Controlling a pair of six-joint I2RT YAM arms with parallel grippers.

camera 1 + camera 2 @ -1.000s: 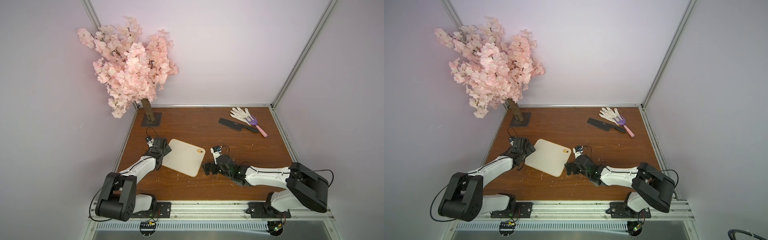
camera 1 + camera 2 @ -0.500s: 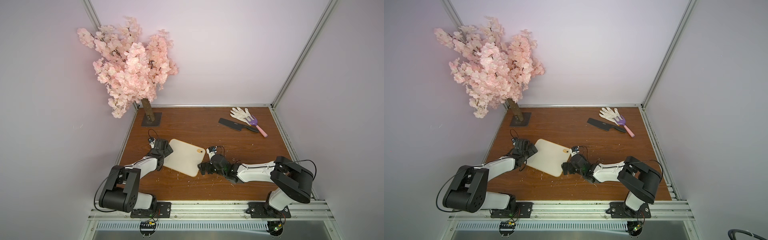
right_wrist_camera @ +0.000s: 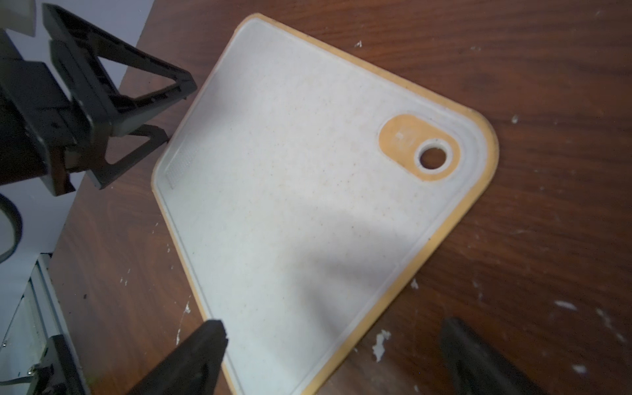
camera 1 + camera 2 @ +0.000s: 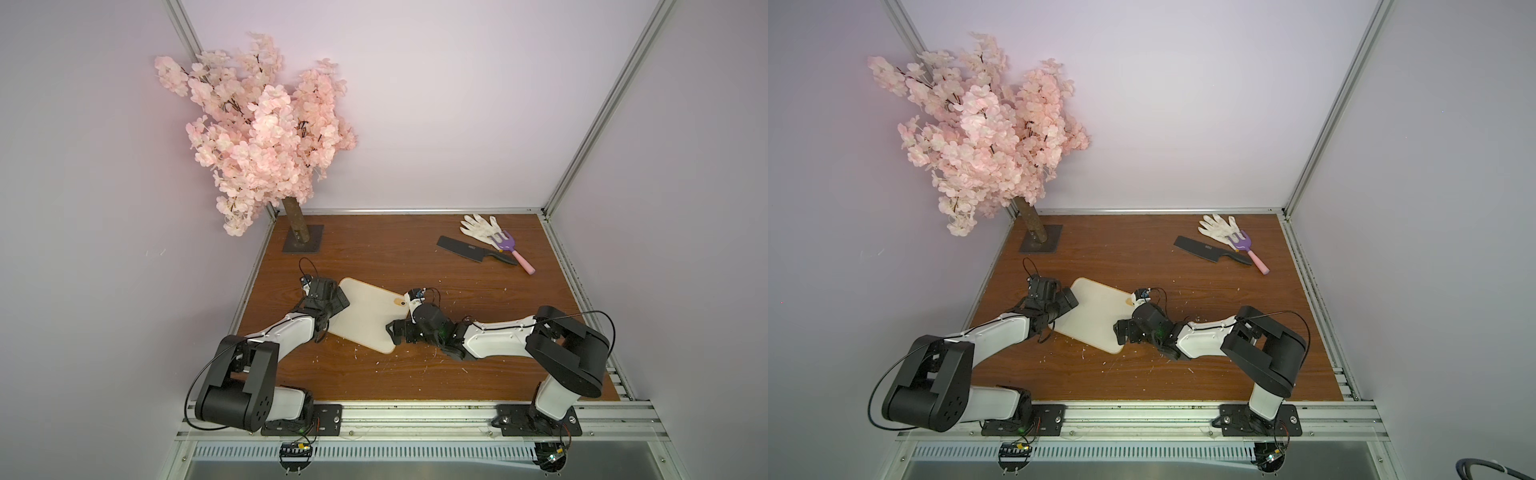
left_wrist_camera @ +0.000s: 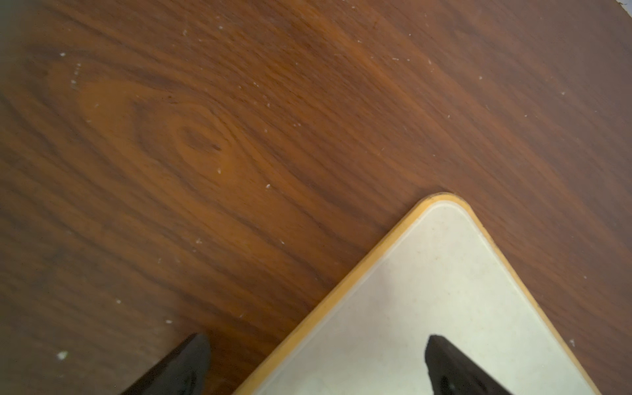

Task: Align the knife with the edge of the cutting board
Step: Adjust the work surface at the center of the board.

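At mid-table, cutting board lies flat. Left gripper and right gripper both spread wide, each straddling a board edge, gripping nothing. Knife sits back-right beside fork, well apart.

Light soft and even, from overhead; both top views sharp, shadows under arms faint. Wrist views softer: table grain slightly blurred, dim at corners. Broad grey shadow crosses board.

The cutting board lies skewed on the wooden surface, left claw at its left edge, right claw at its right edge. The knife lies well apart toward the far right, handle beside a purple fork and white glove
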